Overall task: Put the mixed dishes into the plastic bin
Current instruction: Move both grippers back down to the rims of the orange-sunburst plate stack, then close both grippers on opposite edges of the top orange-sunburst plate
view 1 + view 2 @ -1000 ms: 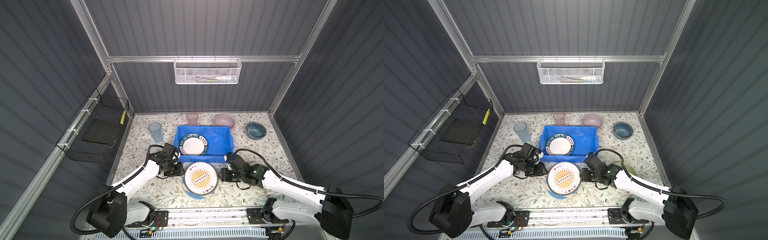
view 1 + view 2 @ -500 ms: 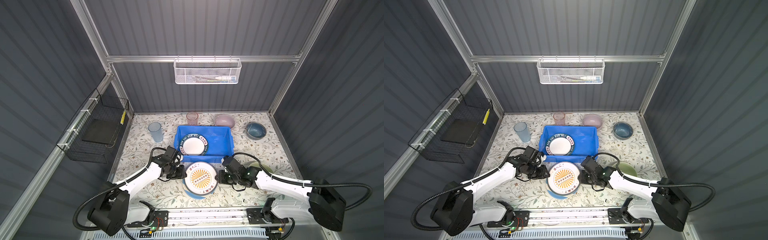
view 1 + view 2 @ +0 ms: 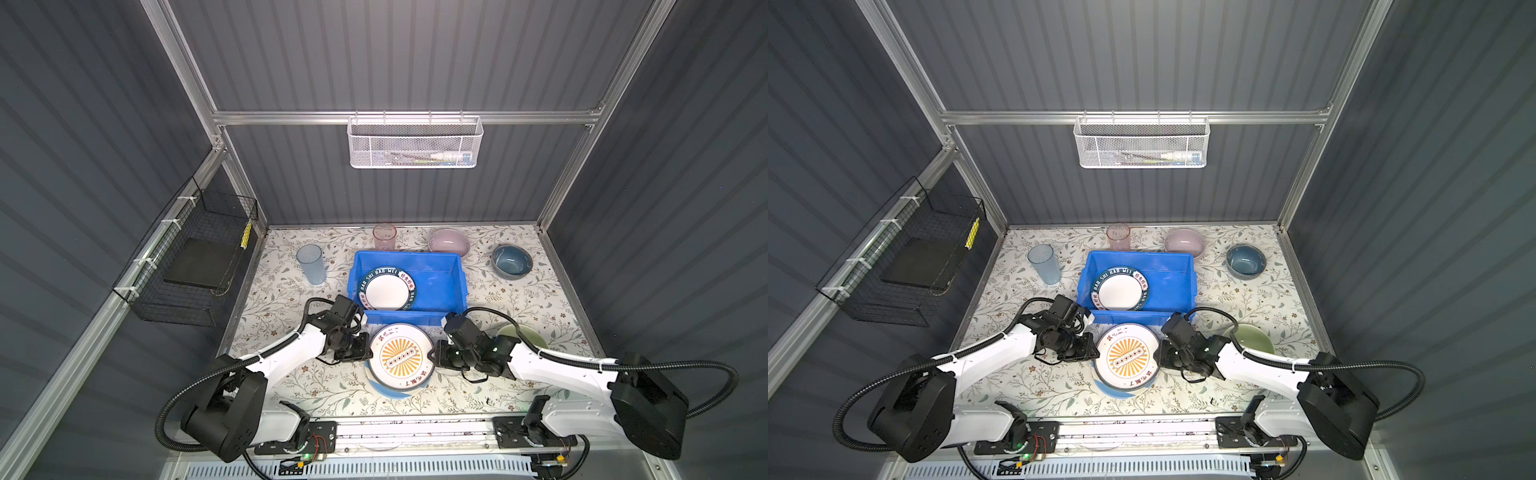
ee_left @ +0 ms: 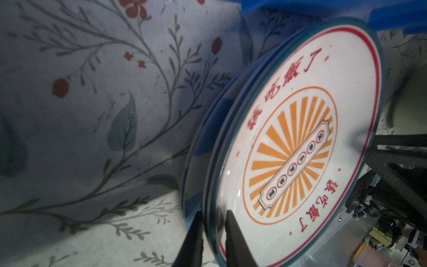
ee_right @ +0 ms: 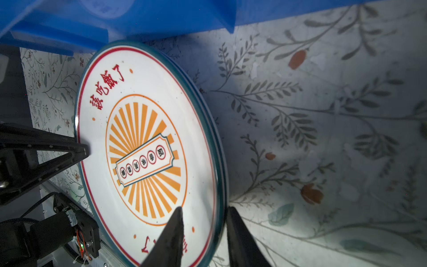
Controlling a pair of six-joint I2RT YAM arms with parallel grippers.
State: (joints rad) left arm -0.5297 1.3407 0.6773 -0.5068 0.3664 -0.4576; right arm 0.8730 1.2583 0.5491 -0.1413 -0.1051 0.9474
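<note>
My left gripper pinches the rim of the orange sunburst plate; my right gripper straddles it narrowly, whether it grips I cannot tell.

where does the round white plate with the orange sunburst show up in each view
In a top view: round white plate with the orange sunburst, low centre, in front of the bright blue plastic bin.
In a top view: same spot, further left.
Left wrist: close up, beside the bin.
Right wrist: close up, beside the bin.
Shared landmark: the bin.
</note>
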